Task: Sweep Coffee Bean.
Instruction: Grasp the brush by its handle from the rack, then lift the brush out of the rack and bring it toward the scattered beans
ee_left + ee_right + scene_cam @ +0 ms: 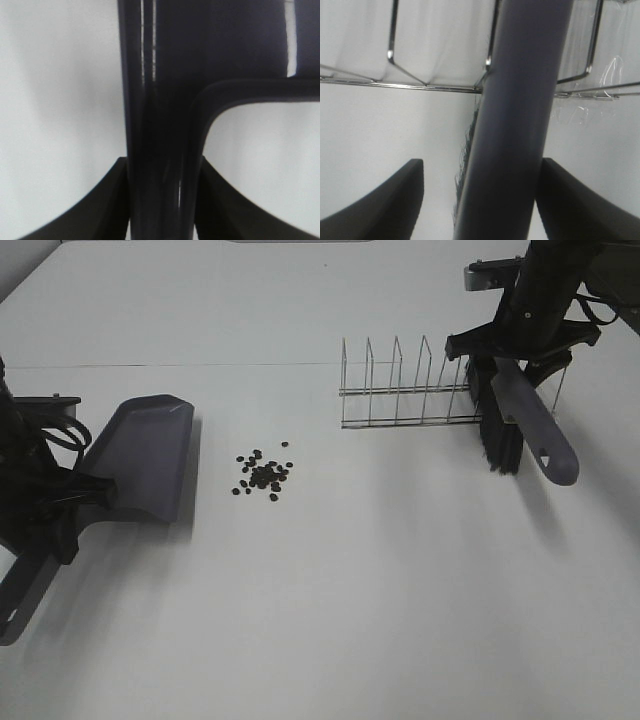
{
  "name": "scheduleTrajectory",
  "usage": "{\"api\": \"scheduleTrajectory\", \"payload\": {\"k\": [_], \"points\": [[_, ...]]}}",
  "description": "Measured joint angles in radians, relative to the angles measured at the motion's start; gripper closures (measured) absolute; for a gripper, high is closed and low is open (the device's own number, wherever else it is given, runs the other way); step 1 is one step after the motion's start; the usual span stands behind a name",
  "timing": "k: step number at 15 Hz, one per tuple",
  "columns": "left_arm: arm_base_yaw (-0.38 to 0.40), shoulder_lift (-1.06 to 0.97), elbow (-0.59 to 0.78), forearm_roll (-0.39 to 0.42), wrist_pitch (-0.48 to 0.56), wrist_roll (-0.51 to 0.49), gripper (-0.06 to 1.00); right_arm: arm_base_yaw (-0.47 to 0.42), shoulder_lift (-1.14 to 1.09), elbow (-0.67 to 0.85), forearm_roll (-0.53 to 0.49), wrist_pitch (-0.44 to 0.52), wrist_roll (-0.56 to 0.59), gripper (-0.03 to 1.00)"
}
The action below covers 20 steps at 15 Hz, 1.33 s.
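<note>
Dark coffee bean (262, 476) pile is lying nearer dustpan (150, 455) mouth; left claw (162, 197) is clamping its handle, right claw (480, 200) is gripping brush (500, 435), well right of pile.

White table (400, 620) — soft, even light

The coffee beans (263, 476) are dark brown-black against the plain white table (400, 600), the dustpan (150, 455) is glossy slate grey, the brush (535, 430) has a matching grey handle and black bristles (500, 445), and the wire rack (400, 392) is silvery.
</note>
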Motion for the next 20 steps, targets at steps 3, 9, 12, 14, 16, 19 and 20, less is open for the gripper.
{"api": "scheduleTrajectory", "payload": {"k": [3,9,12,14,16,19,20], "points": [[0.000,0.000,0.000,-0.001,0.001,0.000,0.61,-0.001,0.031,0.000,-0.011,0.008,0.016,0.38],[0.000,0.000,0.000,-0.001,0.002,0.000,0.61,-0.003,0.032,0.000,-0.030,0.096,0.079,0.62],[0.000,0.000,0.000,-0.001,0.002,0.000,0.61,-0.003,0.006,0.000,-0.034,0.120,0.079,0.62],[0.000,0.000,0.000,-0.001,0.002,0.000,0.61,-0.002,-0.051,0.000,-0.034,0.160,0.079,0.62],[0.000,0.000,0.000,-0.001,0.002,0.000,0.61,-0.002,-0.141,0.000,-0.034,0.195,0.077,0.62],[0.000,0.000,0.000,0.000,0.002,0.000,0.61,-0.002,-0.186,0.000,-0.034,0.196,0.077,0.62],[0.000,0.000,0.000,0.004,0.002,0.000,0.61,-0.002,-0.207,0.000,-0.034,0.197,0.077,0.62]]}}
